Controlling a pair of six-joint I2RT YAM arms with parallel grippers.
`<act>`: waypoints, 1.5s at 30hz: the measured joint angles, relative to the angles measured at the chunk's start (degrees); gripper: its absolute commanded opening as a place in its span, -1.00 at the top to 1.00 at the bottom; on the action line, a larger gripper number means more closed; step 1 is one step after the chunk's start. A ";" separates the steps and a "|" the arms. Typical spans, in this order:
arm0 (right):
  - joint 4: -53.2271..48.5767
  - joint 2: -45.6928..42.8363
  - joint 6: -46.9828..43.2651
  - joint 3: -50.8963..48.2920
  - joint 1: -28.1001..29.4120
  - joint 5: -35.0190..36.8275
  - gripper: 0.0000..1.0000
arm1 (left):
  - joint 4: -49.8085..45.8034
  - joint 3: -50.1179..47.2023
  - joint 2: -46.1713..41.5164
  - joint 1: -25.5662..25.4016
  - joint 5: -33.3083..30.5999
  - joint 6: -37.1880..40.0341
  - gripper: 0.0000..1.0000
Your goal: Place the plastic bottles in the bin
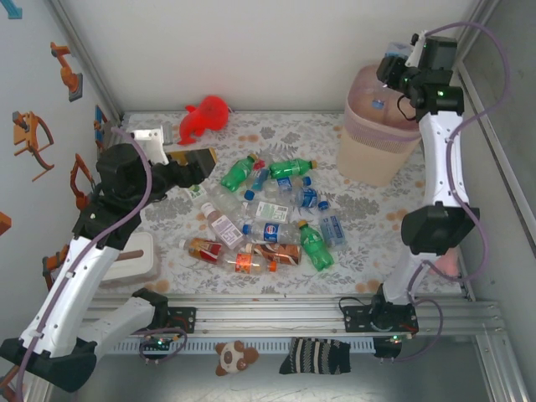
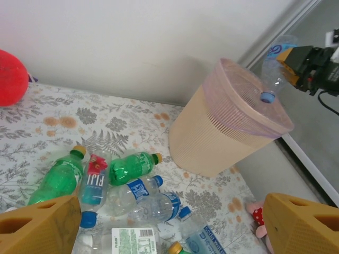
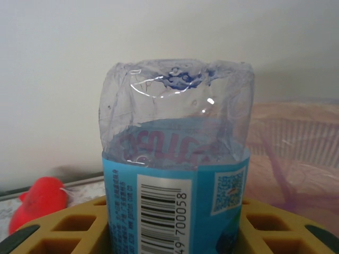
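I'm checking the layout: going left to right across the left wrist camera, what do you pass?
Red plush toy, green bottle with yellow cap, Fiji bottle, bin, blue-capped clear bottle, right hand gripping it.

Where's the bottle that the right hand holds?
In the left wrist view's upper right, the bottle hangs cap-down in the right hand, over the mouth of the bin.

a robot test cell in a lab. a white-and-black jointed left robot arm (image 1: 75, 276) and its matching right robot arm (image 1: 437, 155) are bolted to a silver slotted aluminium rail (image 1: 276, 311) at the table's near edge, with thin purple cables (image 1: 149, 180) looping along them. plain white panel walls (image 1: 251, 50) box in a floral-patterned tablecloth (image 1: 368, 213) strewn with small plastic drink bottles (image 1: 270, 211).
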 measured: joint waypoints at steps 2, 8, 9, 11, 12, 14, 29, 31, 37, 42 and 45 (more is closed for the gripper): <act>-0.33 2.86 0.26 0.07 -0.79 0.07 0.11 | -0.04 -0.42 0.00 0.00 -0.42 0.02 -0.77; -3.45 9.33 1.03 -0.02 -1.31 0.44 0.12 | -0.07 -2.21 0.07 0.00 -1.01 0.00 -0.77; -3.76 10.01 1.05 -0.15 -1.31 0.42 0.12 | -0.07 -2.43 0.15 0.00 -1.01 0.00 -0.77; -4.57 11.10 1.05 -0.55 -1.31 0.42 0.13 | -0.17 -2.73 0.44 0.00 -1.05 0.00 -0.77; -5.03 11.74 1.07 -0.63 -1.31 0.39 0.13 | -0.15 -2.82 0.61 0.02 -1.07 0.02 -0.77; -5.90 12.98 1.05 -0.63 -1.31 0.55 0.13 | -0.20 -3.02 0.90 0.07 -1.29 0.02 -0.77; -10.21 23.32 0.94 -2.10 -1.31 1.05 0.08 | -0.22 -4.24 1.97 0.11 -2.10 0.02 -0.77; -10.71 23.91 0.87 -2.40 -1.31 1.03 0.04 | -0.22 -4.39 2.10 0.11 -2.10 0.02 -0.77; -10.99 23.91 0.79 -2.47 -1.31 1.03 -0.14 | -0.24 -4.98 2.62 0.11 -2.32 0.02 -0.77; -11.58 23.89 0.83 -2.49 -1.31 1.11 -0.30 | -1.03 -5.31 3.10 0.15 -2.89 0.00 -0.77; -12.09 23.71 0.83 -2.49 -1.31 1.40 -0.37 | -1.92 -5.31 3.72 0.42 -3.50 -0.02 -0.77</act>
